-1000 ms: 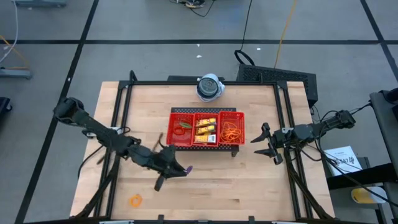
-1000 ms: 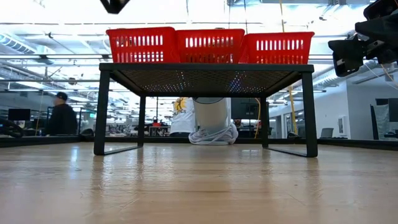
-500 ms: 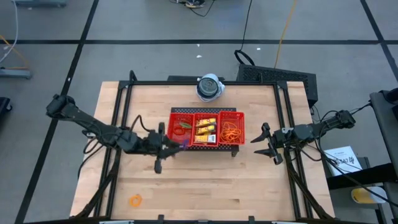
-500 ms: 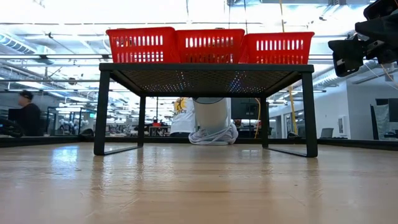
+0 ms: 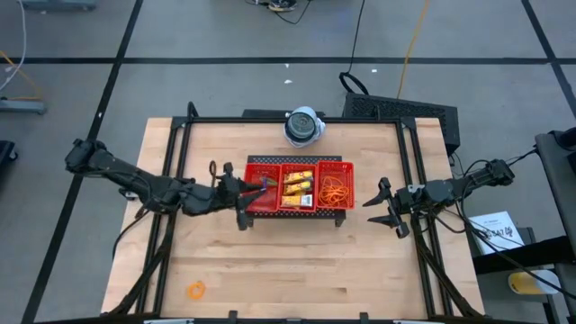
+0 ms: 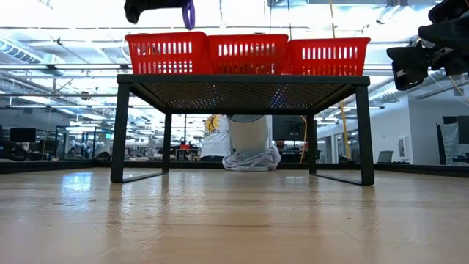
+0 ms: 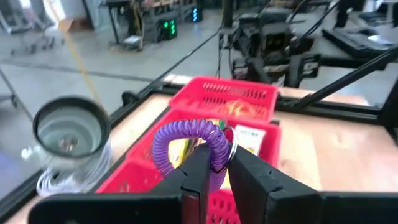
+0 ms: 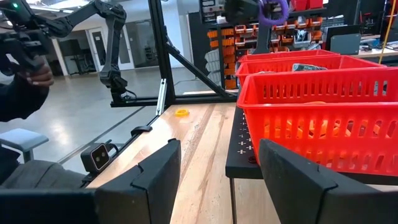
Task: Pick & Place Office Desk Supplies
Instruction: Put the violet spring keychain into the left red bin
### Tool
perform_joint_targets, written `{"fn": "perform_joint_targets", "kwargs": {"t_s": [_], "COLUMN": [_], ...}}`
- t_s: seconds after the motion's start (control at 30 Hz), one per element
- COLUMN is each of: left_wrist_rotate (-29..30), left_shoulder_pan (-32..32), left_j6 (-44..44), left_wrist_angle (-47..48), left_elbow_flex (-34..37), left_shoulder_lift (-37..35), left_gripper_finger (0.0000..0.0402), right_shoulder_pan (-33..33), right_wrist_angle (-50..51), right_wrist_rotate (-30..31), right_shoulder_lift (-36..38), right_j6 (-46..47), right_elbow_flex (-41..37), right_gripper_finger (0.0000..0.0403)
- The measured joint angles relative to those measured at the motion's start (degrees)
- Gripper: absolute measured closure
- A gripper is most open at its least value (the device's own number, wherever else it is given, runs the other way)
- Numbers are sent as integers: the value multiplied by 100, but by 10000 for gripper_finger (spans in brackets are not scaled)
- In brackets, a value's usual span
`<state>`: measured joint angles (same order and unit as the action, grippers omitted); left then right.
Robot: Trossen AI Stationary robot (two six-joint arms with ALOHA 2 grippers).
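Purple coiled ring [image 7: 189,145], pinched in left end effector [image 7: 214,167]

floor [image 5: 225,36]: grey, crossed by dark lines — all round the table [image 5: 270,270]
table: pale wood, black frame
ceiling [image 6: 242,15]: bright light strips above the table
room beyond table: open hall — desks, monitors, shelving [image 8: 249,31]

1. You're in a robotics lab: two dark arms [image 5: 144,184] flank a wooden counter [image 5: 297,256] in a black frame.
2. Behind it, an open hall with workstations, monitors [image 6: 22,135], parts bins [image 8: 221,37] and bright ceiling lights.
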<state>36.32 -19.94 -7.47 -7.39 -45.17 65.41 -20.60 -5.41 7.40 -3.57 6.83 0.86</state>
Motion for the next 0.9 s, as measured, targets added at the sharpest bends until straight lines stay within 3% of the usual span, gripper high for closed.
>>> {"fn": "perform_joint_targets", "kwargs": {"t_s": [0.37, 0.9], "left_wrist_rotate": [1, -37], "left_shoulder_pan": [241, 251], "left_j6": [-1124, -1586], "left_wrist_angle": [976, 1029], "left_elbow_flex": [0, 0], "left_shoulder_lift": [10, 179], "left_gripper_finger": [339, 339], "right_shoulder_pan": [-1, 0], "right_wrist_angle": [0, 0], "right_wrist_rotate": [0, 0], "right_shoulder_lift": [1, 0], "right_j6": [-2, -2], "right_elbow_flex": [1, 2], "right_gripper_finger": [197, 197]}}
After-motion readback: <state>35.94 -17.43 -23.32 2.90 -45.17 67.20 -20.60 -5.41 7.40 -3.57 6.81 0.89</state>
